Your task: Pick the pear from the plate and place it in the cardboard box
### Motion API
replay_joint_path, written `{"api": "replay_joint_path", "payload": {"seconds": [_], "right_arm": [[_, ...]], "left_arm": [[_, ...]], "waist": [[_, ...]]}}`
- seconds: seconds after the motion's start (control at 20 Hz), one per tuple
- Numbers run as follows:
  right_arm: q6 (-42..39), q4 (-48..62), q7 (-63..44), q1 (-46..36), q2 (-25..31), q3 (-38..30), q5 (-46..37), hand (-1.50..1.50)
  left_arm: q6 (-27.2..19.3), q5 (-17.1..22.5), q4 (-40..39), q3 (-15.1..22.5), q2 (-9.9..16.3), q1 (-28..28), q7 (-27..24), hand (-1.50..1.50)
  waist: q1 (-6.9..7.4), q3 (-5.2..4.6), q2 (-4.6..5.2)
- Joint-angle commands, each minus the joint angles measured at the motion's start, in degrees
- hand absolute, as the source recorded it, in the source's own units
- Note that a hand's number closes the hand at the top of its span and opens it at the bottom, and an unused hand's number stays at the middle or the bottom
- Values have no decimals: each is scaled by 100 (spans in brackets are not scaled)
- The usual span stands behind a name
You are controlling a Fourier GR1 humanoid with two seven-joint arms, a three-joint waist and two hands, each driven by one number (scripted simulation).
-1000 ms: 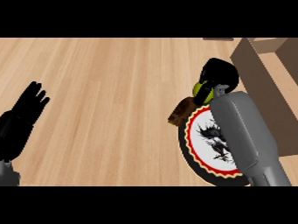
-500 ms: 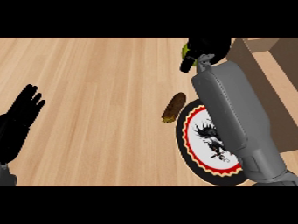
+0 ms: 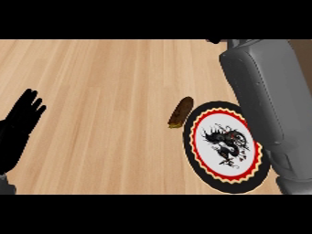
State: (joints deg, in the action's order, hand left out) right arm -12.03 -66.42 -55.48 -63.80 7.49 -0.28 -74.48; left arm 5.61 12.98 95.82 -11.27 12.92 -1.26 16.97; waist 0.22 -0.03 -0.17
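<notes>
While my right forearm (image 3: 273, 109) runs up the right side of the head view, its hand passes out of view at the top edge, so I cannot tell what the fingers are doing. No pear shows in this view. Cardboard box (image 3: 310, 57): only a brown sliver shows, just right of the forearm near the top. Plate (image 3: 216, 153): round, black rim, red and yellow scalloped ring, white centre with a dark figure; it lies flat on the wooden counter (image 3: 104, 77), its right edge hidden under the forearm. A small brown object (image 3: 180, 112) lies on the counter touching the plate's upper-left rim. My left hand (image 3: 13, 132) rests at the lower left, fingers straight and apart, holding nothing.
</notes>
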Motion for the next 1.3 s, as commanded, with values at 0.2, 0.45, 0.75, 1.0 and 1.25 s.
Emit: {"api": "replay_joint_path", "payload": {"seconds": [0.2, 0.45, 0.75, 1.0, 1.25], "right_arm": [[-196, -180, -21, 55, 674, -398, -87, 150], [-178, -32, 545, 566, 1113, -630, 130, 150], [398, 304, 1157, 668, 1415, -787, 227, 150], [1164, 847, 1576, 1028, 1431, -971, 339, 150], [1741, 1687, 1997, 1296, 1350, -1306, 656, 150]], "left_arm": [[135, 42, 7, -88, 50, 9, -49, 0], [8, -89, -86, -21, -71, -29, -51, 0], [164, -1, -385, -194, 60, -211, -115, 0], [240, 264, -10, -373, 188, -149, 208, 0], [139, -58, -202, -63, -75, -160, -26, 0]], "waist": [[11, 2, 13], [-5, 3, 16], [3, 2, 21], [35, 4, 24], [58, 5, 48]]}}
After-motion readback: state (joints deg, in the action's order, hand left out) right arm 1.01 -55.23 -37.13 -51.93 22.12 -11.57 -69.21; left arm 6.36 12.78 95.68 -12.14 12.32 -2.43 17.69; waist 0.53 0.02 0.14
